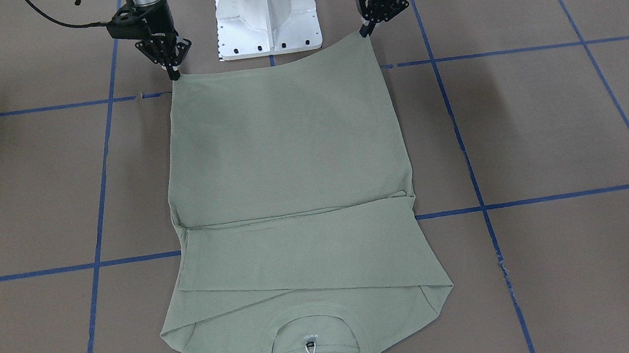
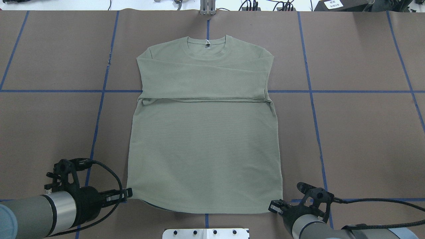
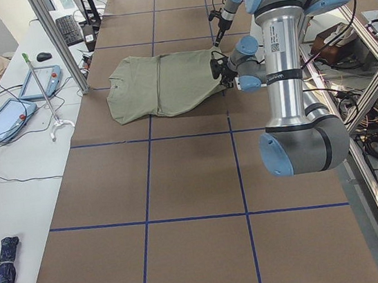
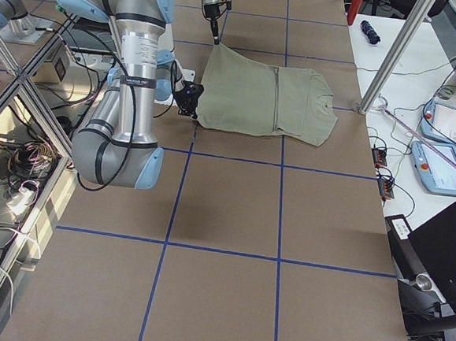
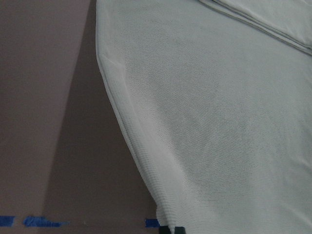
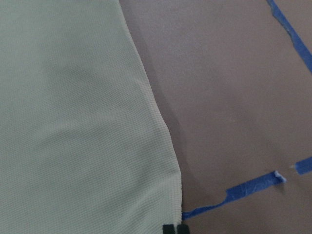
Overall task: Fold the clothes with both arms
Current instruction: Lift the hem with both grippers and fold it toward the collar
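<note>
shirt [image 2: 204, 149]: far part on the table [image 2: 358, 139], hem end lifted off it, highest at the left gripper, running from the fingers out to the far side, hem nearest them, neckline farthest.
left gripper [image 2: 127, 193]: at the hem's left corner, fingertips pinched on it.
right gripper [image 2: 273, 206]: at the hem's right corner, fingertips pinched on it.
hem [image 2: 206, 210]: stretched between the two pairs of fingers.
sleeves [image 2: 204, 81]: folded across the chest, one overlapping the other, well beyond the fingers, just short of the neckline.
neckline [image 2: 207, 46]: at the end farthest from the fingers, tag loop [image 2: 207, 42] at its middle.
base pedestal [image 2: 206, 233]: behind the fingers, midway between both grippers, near the hem's middle.
</note>
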Motion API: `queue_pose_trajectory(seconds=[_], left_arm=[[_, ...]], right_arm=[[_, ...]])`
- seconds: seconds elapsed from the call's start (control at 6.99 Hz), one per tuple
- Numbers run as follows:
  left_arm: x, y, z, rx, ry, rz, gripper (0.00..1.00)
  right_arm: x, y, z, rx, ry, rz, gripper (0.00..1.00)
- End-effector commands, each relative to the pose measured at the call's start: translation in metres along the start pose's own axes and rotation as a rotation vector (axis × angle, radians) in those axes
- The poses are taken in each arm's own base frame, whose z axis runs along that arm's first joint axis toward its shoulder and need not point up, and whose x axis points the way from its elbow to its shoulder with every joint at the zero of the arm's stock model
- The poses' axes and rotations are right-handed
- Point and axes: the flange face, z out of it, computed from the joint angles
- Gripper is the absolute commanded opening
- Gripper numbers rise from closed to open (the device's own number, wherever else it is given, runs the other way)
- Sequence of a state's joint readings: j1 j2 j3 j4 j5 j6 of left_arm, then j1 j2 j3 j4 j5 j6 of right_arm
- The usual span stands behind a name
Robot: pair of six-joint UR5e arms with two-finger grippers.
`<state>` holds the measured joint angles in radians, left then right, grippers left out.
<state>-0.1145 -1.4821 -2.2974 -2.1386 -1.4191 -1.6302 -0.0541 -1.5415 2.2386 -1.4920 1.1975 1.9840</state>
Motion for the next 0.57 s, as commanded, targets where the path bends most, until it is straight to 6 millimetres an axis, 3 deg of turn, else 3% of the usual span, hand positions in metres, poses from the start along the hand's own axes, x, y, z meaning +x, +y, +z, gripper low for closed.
queue_pose_trajectory(seconds=[0.0,0.29,0.43], left_arm=[[0.021,-0.005,-0.051,-0.016,-0.058,0.009,0.0],[0.053,-0.004,-0.146,-0.168,-0.065,0.002,0.0],[0.061,-0.015,-0.157,-0.21,-0.066,0.017,0.0]], right_arm=[[-0.005,-0.029,-0.081,-0.064,0.065,-0.037,0.0],[-0.006,-0.065,-0.167,-0.158,0.098,-0.036,0.0],[-0.025,-0.08,-0.182,-0.174,0.103,-0.039,0.0]])
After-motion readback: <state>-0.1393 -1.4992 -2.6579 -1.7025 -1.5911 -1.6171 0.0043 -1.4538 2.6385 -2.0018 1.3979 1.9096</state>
